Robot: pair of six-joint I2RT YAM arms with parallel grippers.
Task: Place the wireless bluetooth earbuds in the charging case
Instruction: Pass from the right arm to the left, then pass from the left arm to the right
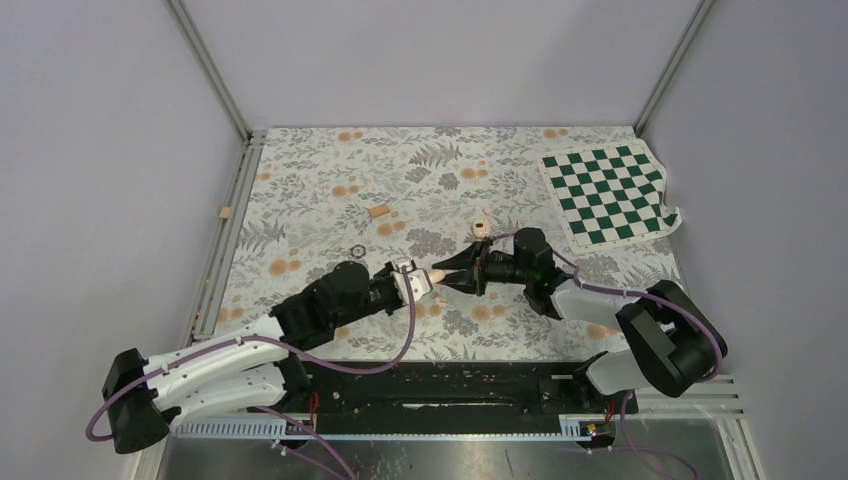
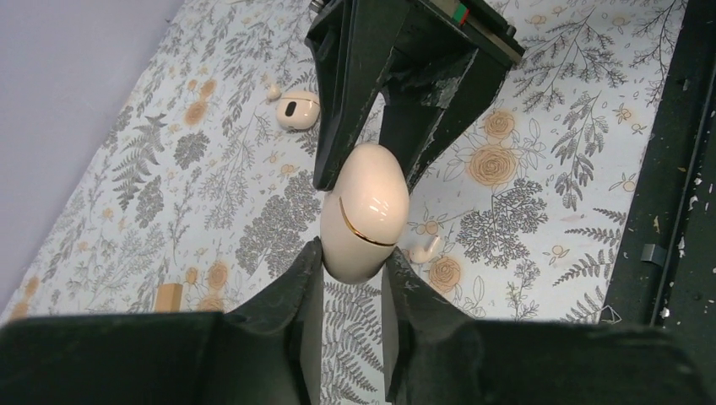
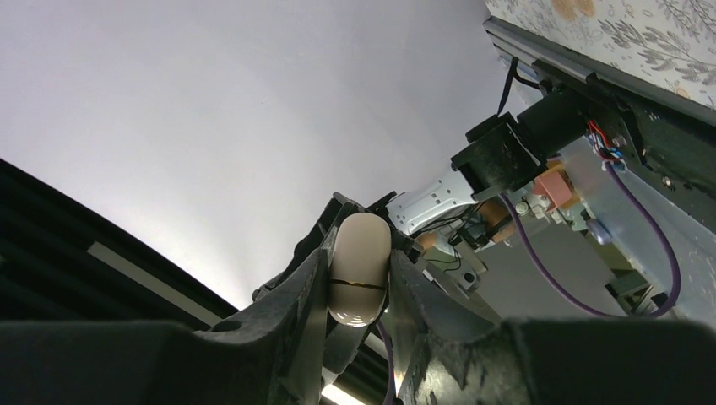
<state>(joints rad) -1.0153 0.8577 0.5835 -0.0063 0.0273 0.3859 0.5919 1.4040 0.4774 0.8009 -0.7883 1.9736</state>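
Observation:
The charging case (image 1: 438, 273) is a closed peach-beige oval with a gold seam, held in the air between the two arms. My left gripper (image 1: 428, 277) is shut on its near end, seen in the left wrist view (image 2: 353, 257) with the case (image 2: 365, 207) sticking out past the fingertips. My right gripper (image 1: 453, 270) is shut on the other end; in the right wrist view (image 3: 359, 263) its fingers press both sides of the case (image 3: 359, 270). One earbud (image 2: 422, 250) lies on the table below the case. A second rounded peach bud (image 2: 297, 110) lies farther off, also in the top view (image 1: 481, 229).
A floral cloth (image 1: 330, 170) covers the table. A green checkered mat (image 1: 610, 192) lies at the back right. A tan block (image 1: 379, 211) and a small dark ring (image 1: 357, 250) lie left of centre. Another tan block (image 1: 225, 212) sits on the left rail.

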